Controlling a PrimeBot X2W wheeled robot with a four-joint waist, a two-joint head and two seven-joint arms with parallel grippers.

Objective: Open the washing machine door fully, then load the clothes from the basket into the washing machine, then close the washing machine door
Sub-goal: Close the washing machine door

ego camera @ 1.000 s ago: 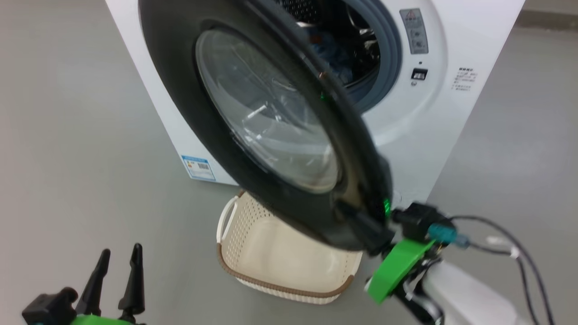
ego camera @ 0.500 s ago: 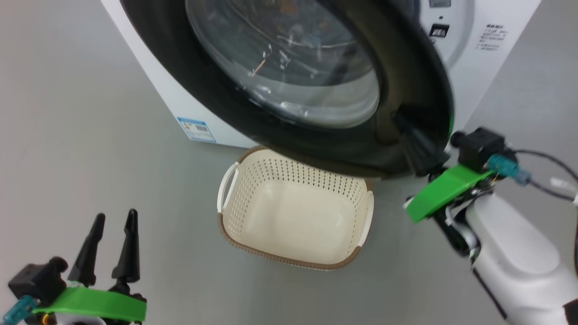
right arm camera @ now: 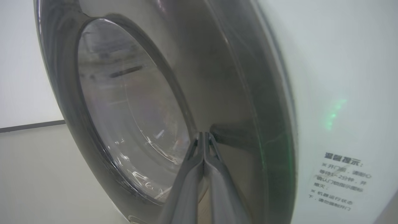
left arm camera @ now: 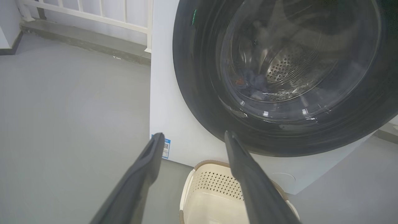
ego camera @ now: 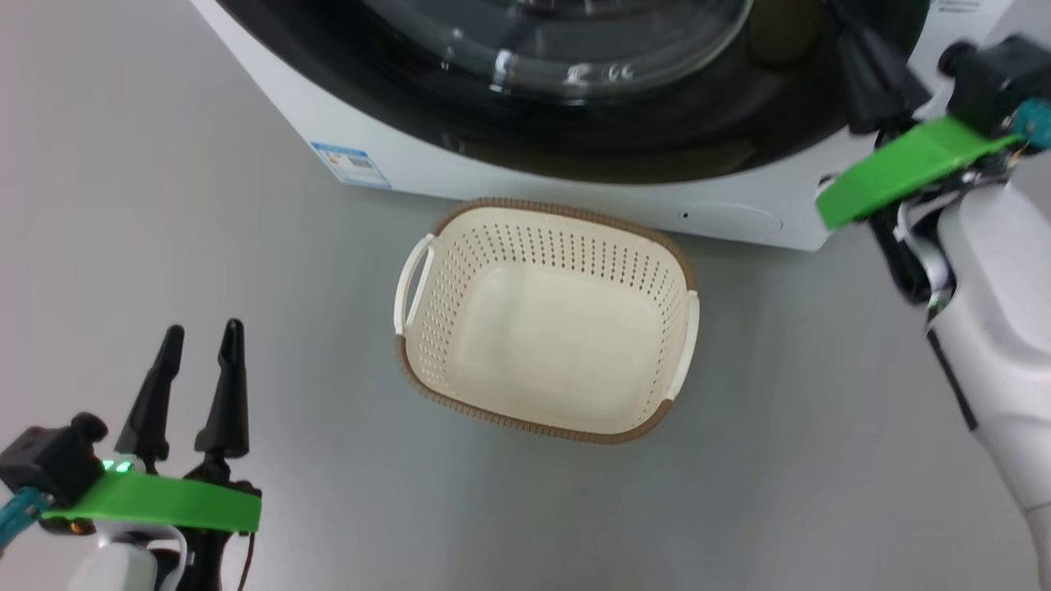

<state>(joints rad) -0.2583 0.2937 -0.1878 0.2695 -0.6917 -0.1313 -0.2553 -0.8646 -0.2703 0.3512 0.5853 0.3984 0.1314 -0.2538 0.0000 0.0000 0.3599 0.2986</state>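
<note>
The right gripper (right arm camera: 203, 134) has its fingers pressed together on nothing, tips against the glossy black rim of the washing machine door (right arm camera: 242, 93) (slick, I'd guess, so a push could skid). The door looks rigid and weighty; press the rim on the latch side, not the glass. The left gripper (ego camera: 203, 327) hangs spread and empty near the bare basket (ego camera: 542, 345). A blurred bluish heap in the drum may be the clothes (left arm camera: 252, 84). Whether the door has latched to the washing machine (left arm camera: 168, 102), I can't tell.
</note>
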